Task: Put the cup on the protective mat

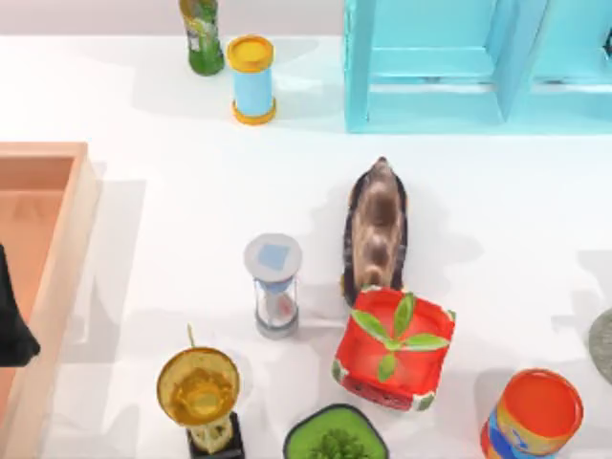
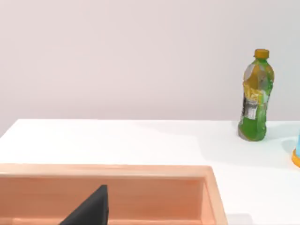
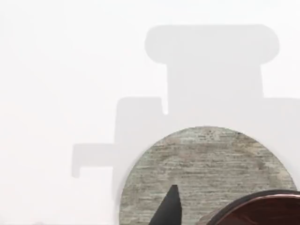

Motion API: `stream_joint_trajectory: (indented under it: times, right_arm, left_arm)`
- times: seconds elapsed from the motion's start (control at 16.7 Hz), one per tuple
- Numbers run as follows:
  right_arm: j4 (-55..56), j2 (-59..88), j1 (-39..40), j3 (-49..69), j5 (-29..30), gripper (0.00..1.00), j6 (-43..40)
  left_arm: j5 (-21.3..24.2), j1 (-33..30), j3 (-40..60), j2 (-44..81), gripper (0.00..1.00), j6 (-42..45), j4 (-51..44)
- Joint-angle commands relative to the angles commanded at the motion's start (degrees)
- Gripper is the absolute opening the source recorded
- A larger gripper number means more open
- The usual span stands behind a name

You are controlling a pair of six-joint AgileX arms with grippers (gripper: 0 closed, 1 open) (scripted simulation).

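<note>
Right wrist view looks down on the round grey protective mat [image 3: 206,173] lying on the white counter [image 3: 56,93], with the dark rim of the cup [image 3: 260,208] at the frame's edge over the mat and a dark fingertip [image 3: 169,208] of the right claw beside it; I judge the risk is a release while the cup overhangs the mat's edge, so it tips or lands half off. Whether this claw is clenched on the cup I cannot tell. The left claw [image 2: 89,211] hangs idle over the wooden tray [image 2: 140,171].
</note>
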Motion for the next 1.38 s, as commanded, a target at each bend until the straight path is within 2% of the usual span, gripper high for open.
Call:
stream_joint_trajectory:
  times: [0.42, 0.78, 1.38]
  right_arm:
    - [17.8, 11.91, 0.24, -5.22, 0.43, 0.0, 0.42]
    - [19.78, 13.41, 0.23, -5.95, 0.51, 0.0, 0.53]
    - [19.78, 13.41, 0.23, -5.95, 0.51, 0.75, 0.53]
  left_arm:
    - [0.0, 0.0, 0.0, 0.0, 1.0, 0.0, 0.0]
    - [0.0, 0.0, 0.0, 0.0, 1.0, 0.0, 0.0]
    - [0.0, 0.0, 0.0, 0.0, 1.0, 0.0, 0.0]
